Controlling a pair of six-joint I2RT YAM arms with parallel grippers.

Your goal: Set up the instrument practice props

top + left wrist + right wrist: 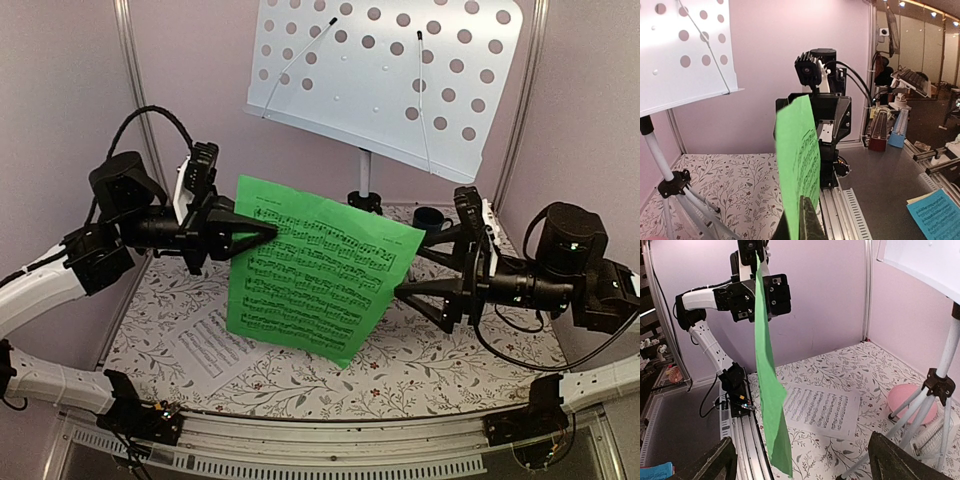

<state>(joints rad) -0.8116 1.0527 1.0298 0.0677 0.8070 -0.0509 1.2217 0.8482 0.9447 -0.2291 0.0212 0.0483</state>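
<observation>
**Green sheet aloft in the left arm's grip, right fingers wide**

On view are several sheets, one stand, one mug and one plate. The one green music sheet of thin printed paper (pixel 315 270) hangs in the air between the arms. The closed left gripper (pixel 268 230) pinches its upper left edge. The right gripper (pixel 402 290) has its fingers spread wide at the sheet's right edge, not clamping it. The one white music sheet of printed paper (pixel 210 348) lies flat on the floral tablecloth (pixel 450 360) at the near left. The pale grey-blue perforated metal music stand (pixel 390 80) rises at the back, apart from the green sheet. The dark blue mug (pixel 432 217) and round pink plate (pixel 907 399) sit near its legs. The green sheet hangs vertical, printed face toward the near edge, staves running from left arm to right, bottom corner clear of the cloth
</observation>
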